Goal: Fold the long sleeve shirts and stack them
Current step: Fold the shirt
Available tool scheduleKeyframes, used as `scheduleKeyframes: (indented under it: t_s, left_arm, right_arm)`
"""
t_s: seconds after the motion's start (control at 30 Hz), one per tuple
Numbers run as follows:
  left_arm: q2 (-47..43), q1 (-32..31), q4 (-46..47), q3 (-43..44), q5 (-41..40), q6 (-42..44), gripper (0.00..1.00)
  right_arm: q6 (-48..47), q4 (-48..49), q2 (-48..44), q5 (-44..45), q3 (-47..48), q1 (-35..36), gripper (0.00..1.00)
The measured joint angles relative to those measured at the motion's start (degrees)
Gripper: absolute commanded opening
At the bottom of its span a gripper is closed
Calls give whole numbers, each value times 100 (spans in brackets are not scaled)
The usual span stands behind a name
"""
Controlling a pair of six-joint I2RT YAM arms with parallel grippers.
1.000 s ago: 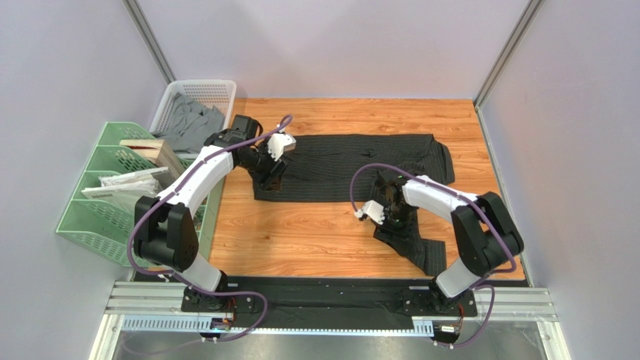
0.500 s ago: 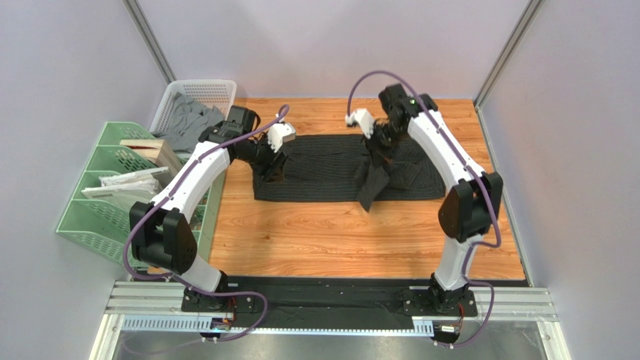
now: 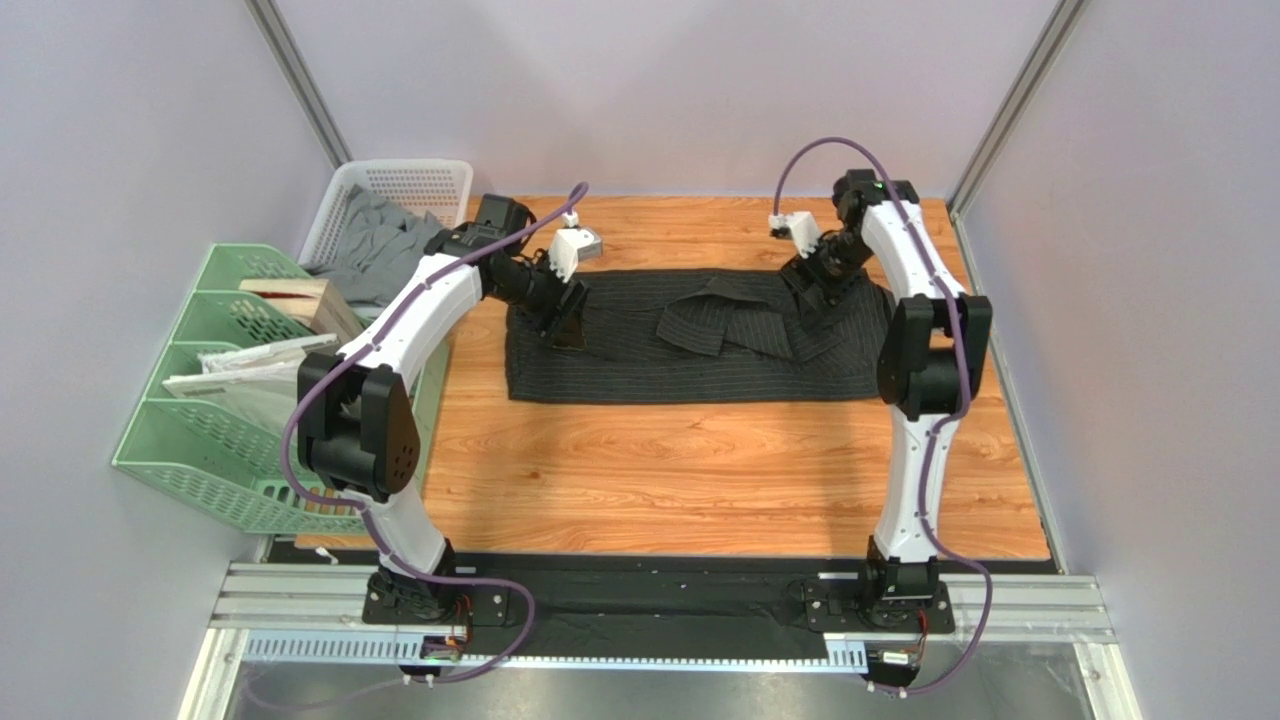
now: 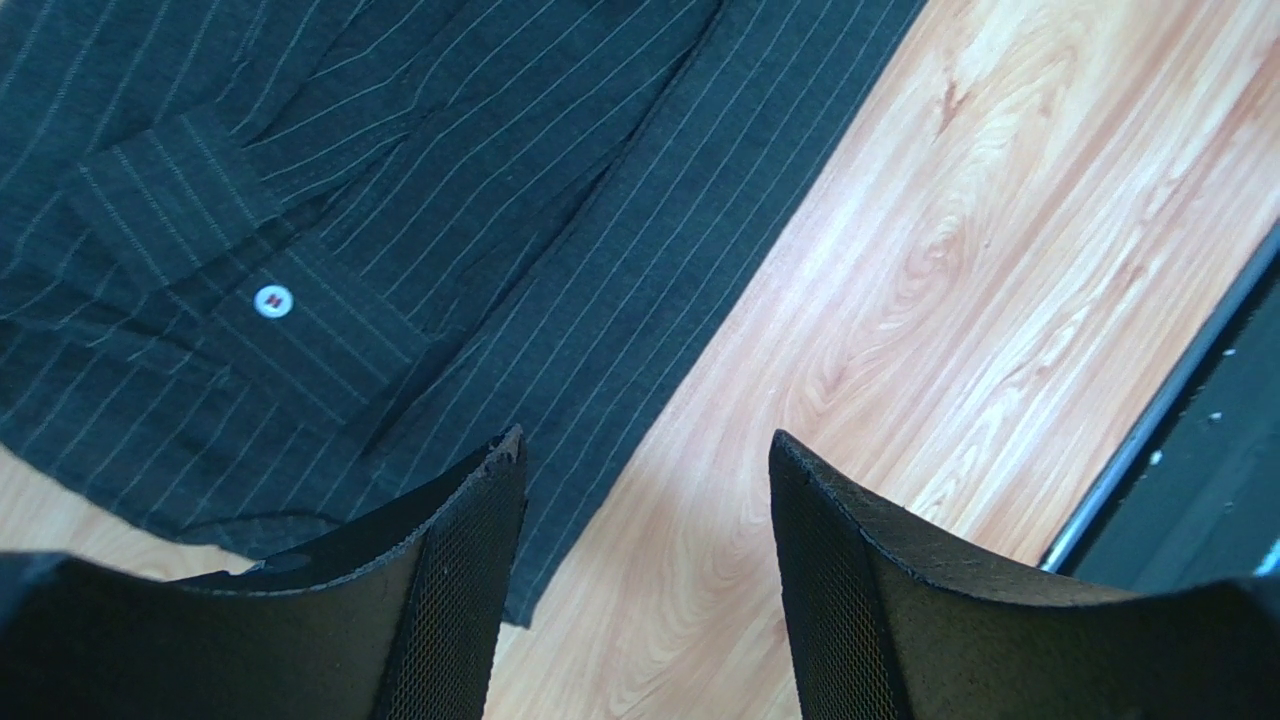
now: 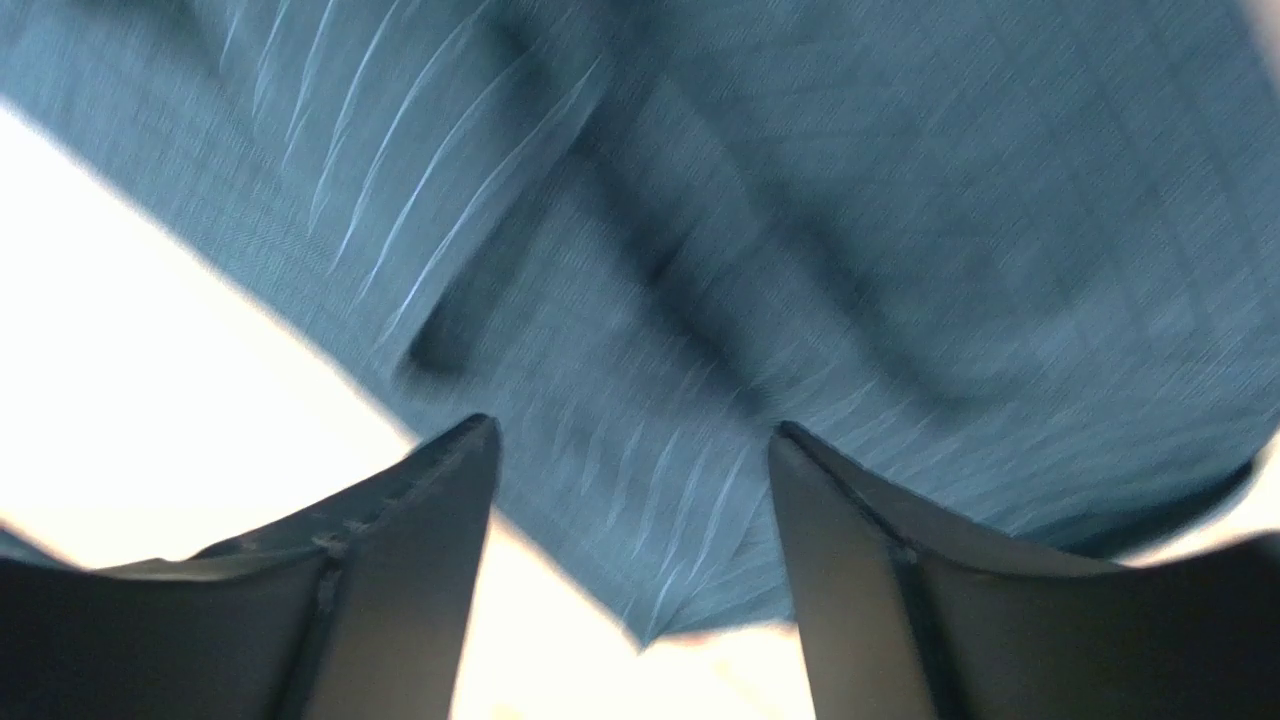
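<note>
The near half of the brown wooden table (image 3: 721, 465) is bare, so a gripper can pass there. The black striped cloth shirt (image 3: 676, 375) covers the far half. A white plastic basket (image 3: 398, 168) and green mesh trays (image 3: 181, 450) block the left side.

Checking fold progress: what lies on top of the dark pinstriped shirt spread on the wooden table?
A long sleeve lies folded across the body of the charcoal pinstriped shirt. Anything beneath the fabric is covered.

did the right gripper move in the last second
Yes. The right gripper went from mid-table to over the right end of the shirt, near its far edge.
</note>
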Motion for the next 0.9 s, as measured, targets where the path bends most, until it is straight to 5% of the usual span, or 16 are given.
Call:
scheduleKeyframes:
  t_s: [0.13,0.3,0.7,0.8,0.9]
  left_arm:
    - [42,72,61,0,422,-365,69]
    - [42,295,114,0,992,-763,72]
    - [-1266,1322,402,-898,1716,-1268,74]
    - [-1598,1298,382,-1080,1720,-1237,74]
    - [-1770,1300,365,-1298,1716,-1213,74]
  right_arm:
    - [-323,205,-1126,-68,-1200,66,83]
    - [-1001,848,-1849,-258,-1414,938,85]
    - [-3364,1403,-146,-1134,-216,2035,86]
    - [-3814,1366,136,-1126,-28,2105,78]
    - [-4251,1281,229,-1095,-28,2159,42]
